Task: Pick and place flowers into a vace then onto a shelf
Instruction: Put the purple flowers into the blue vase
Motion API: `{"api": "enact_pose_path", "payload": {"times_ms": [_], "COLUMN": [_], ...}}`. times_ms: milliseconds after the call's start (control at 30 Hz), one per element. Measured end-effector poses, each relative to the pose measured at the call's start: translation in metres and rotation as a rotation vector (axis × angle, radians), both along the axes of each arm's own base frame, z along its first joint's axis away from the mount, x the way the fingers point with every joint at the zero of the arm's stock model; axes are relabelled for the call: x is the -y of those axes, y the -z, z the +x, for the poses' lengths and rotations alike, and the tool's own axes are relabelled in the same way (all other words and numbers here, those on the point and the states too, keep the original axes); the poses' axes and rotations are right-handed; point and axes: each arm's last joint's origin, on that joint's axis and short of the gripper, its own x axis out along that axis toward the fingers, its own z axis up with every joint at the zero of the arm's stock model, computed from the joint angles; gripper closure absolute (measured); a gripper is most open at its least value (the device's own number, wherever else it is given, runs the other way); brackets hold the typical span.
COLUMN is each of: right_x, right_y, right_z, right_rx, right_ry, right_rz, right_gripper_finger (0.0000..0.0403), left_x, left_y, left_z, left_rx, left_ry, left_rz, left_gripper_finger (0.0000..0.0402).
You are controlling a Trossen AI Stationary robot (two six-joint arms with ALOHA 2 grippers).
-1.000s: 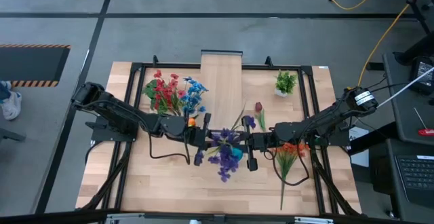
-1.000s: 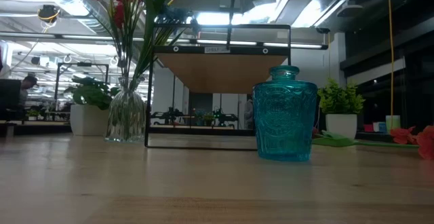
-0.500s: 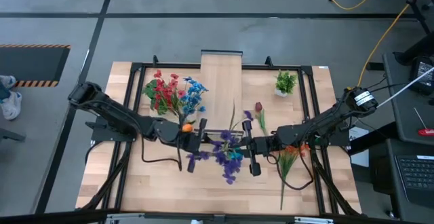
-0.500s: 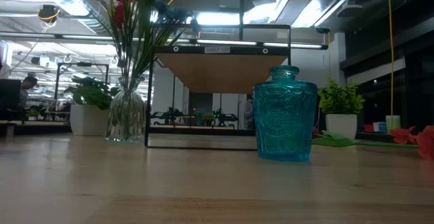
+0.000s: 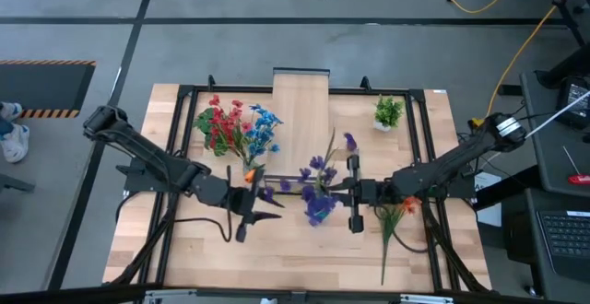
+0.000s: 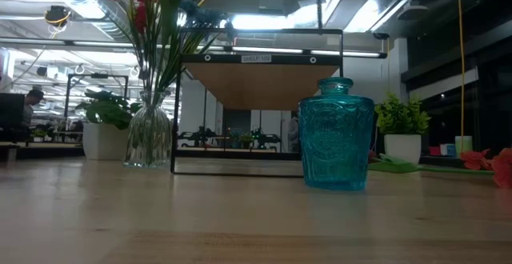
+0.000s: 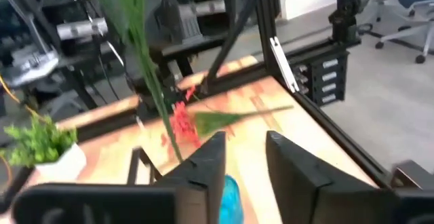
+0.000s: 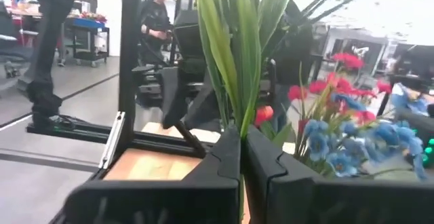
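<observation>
The teal glass vase (image 6: 336, 136) stands on the tabletop in front of the shelf (image 5: 301, 111). Over it, a bunch of purple flowers (image 5: 318, 189) is held by my right gripper (image 5: 355, 195), which is shut on the stems. Whether the stems' lower ends are inside the vase is hidden. My left gripper (image 5: 258, 207) stands open to the vase's left, touching nothing; its wrist view shows the vase (image 7: 232, 198) low between its fingers. A clear glass vase (image 6: 150, 136) with red and blue flowers (image 5: 238, 129) stands at the far left. My right gripper pinches the bunch's green stems and leaves (image 8: 239, 119) between its two fingers, below the blooms. The fingers come about level from the table's right side and lie across the stems. The bunch stands roughly upright in the hold, its blooms spread above.
Orange flowers (image 5: 396, 214) lie on the table under the right arm, their long stem (image 5: 383, 258) running toward the near edge. A small potted green plant (image 5: 388, 112) stands at the far right. A black frame (image 5: 184, 92) borders the tabletop.
My left gripper has opened, let go of the purple bunch and drawn back toward the table's left and near edges. My right gripper has shifted a little toward the right edge with the bunch, which has swung more upright, its blooms now fanning toward the far side.
</observation>
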Motion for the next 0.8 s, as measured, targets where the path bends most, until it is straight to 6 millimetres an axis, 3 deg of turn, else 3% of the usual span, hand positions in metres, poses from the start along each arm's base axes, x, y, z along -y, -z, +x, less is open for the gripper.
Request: {"api": "enact_pose_path", "payload": {"times_ms": [233,433,800], "right_x": [-0.01,-0.017,-0.009], "right_y": [-0.002,0.004,0.032], "right_z": [-0.007,-0.014,-0.027], "right_rx": [0.005,-0.005,0.062], "right_ry": [-0.047,-0.027,-0.014], "right_rz": [0.028,0.042,0.097], "right_gripper_finger": [0.0403,0.0403,0.0403], "left_x": [0.004,0.006,0.008], "left_y": [0.004,0.006,0.008], "left_z": [-0.009,-0.012,-0.011], "left_rx": [-0.082,-0.092,-0.115], "left_ry": [-0.027,-0.071,-0.077], "left_rz": [-0.045,-0.049,-0.121], "left_gripper_finger": [0.0394,0.04,0.0399]}}
